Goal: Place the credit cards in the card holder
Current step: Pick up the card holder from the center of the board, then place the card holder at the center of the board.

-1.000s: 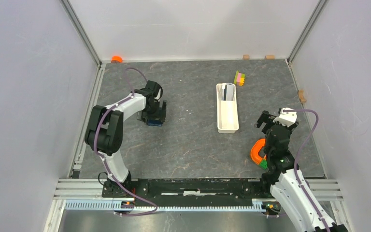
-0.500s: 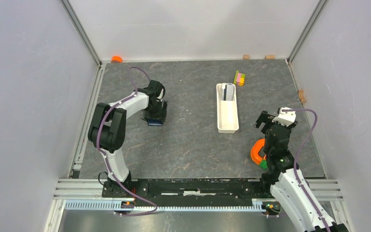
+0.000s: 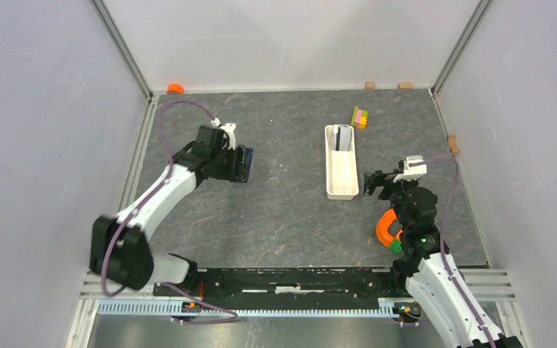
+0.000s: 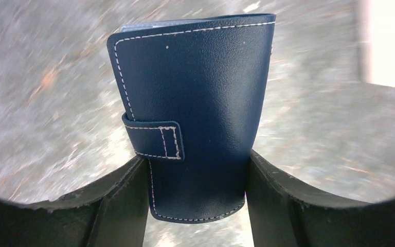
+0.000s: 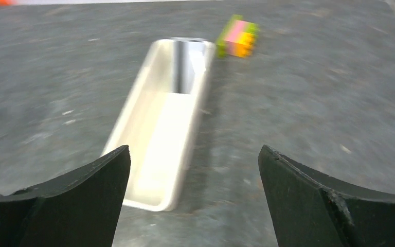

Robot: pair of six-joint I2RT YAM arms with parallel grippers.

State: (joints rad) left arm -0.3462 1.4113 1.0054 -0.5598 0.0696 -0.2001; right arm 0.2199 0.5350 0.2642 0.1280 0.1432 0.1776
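Observation:
The card holder (image 4: 195, 113) is a dark navy wallet with white stitching and a strap, folded shut. My left gripper (image 4: 198, 175) is shut on its lower end and holds it off the table; in the top view the wallet (image 3: 243, 163) sticks out to the right of the left gripper (image 3: 232, 164). The credit cards (image 3: 344, 138) stand grey in the far end of the white tray (image 3: 341, 185); they also show in the right wrist view (image 5: 185, 64). My right gripper (image 5: 193, 170) is open and empty, facing the tray (image 5: 151, 149) from its near right side.
A yellow-pink-green block stack (image 3: 360, 117) lies behind the tray, also in the right wrist view (image 5: 238, 36). An orange clamp-like thing (image 3: 386, 228) lies by the right arm. A small orange object (image 3: 175, 88) sits at the back left corner.
My left arm has swung its elbow left and lifted the wallet off the table, turning it. My right gripper has moved left toward the tray's near end.

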